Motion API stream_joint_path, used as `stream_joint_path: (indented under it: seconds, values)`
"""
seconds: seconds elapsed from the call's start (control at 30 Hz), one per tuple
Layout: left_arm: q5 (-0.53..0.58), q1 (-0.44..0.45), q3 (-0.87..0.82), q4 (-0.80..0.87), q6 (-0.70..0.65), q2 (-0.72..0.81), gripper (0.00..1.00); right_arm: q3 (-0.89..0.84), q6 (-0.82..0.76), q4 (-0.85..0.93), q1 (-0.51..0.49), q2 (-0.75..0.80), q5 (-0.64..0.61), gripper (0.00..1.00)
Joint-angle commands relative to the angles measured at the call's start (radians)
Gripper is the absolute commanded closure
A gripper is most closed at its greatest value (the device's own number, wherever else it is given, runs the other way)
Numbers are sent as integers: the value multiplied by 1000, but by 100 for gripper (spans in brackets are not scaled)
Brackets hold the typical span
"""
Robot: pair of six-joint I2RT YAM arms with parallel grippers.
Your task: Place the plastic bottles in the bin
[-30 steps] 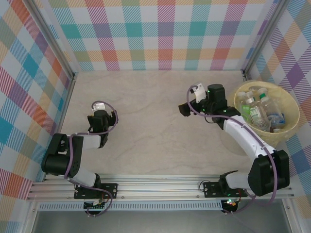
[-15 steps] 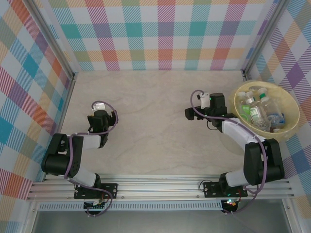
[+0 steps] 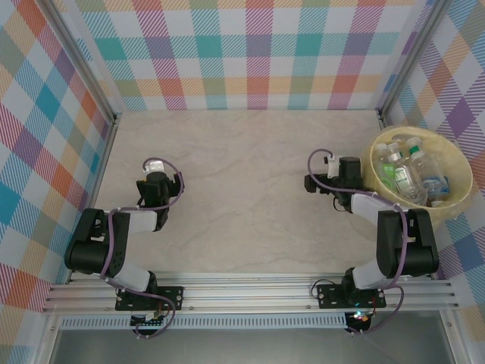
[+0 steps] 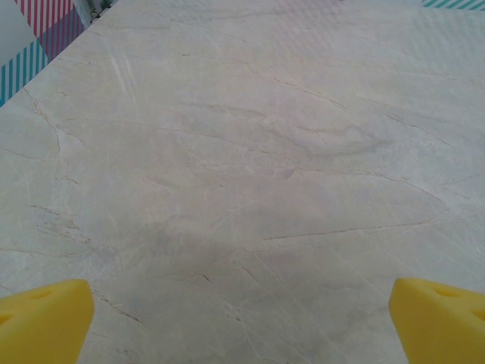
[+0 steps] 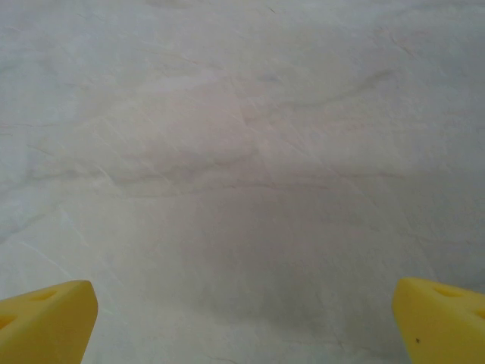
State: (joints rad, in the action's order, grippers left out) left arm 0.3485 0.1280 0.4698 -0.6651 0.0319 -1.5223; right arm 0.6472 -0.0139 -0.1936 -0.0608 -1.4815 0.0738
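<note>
Bottles (image 3: 402, 171) lay in the bin (image 3: 457, 199). The right claw (image 3: 311, 183) had pulled back, spread empty like the left claw (image 4: 242, 322). The job looked done.

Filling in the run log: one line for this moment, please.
left gripper open, empty | right gripper open, empty | bottles in bin

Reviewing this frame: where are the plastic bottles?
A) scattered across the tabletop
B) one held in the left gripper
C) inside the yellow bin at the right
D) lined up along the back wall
C: the top view shows the plastic bottles piled inside the bin, and the left gripper and right gripper are open with nothing between their fingers.
</note>
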Motion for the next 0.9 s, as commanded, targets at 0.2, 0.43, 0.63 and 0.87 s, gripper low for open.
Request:
stream_joint_path:
  seconds: [0.2,0.43,0.63,0.87]
  values:
    - [-11,-14,-2,-30,-13,-6,0,-144,-23,-382,21,34,-36,0]
    - [-11,-14,-2,-30,-13,-6,0,-269,-3,-683,42,-32,-34,0]
    - [-12,-13,-2,-30,-14,-5,0,-231,22,-629,55,-57,-42,0]
    - [-11,-14,-1,-30,-13,-6,0,-237,23,-641,61,-56,-39,0]
